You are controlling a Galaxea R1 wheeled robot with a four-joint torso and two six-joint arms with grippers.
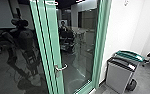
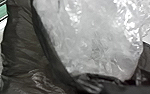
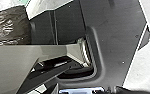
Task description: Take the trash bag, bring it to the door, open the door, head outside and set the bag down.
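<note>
A glass door with a green frame [image 1: 52, 37] stands ahead in the head view, its metal handle [image 1: 61, 67] on the green upright. I cannot tell a gap between door and frame. The trash bag [image 2: 23, 47] is large and close in the left wrist view, black plastic around crumpled clear plastic. Part of the same dark, wrinkled plastic of the trash bag [image 3: 9, 25] shows in the right wrist view beside the robot's dark plate. How the fingers of either gripper stand cannot be made out.
Two bins, one with a grey-black lid [image 1: 122, 63] and one with a teal lid [image 1: 131, 55], stand right of the door by a white wall [image 1: 123, 27]. A person [image 1: 63, 26] shows small in the glass, beside a dark reflection of the robot [image 1: 22, 37].
</note>
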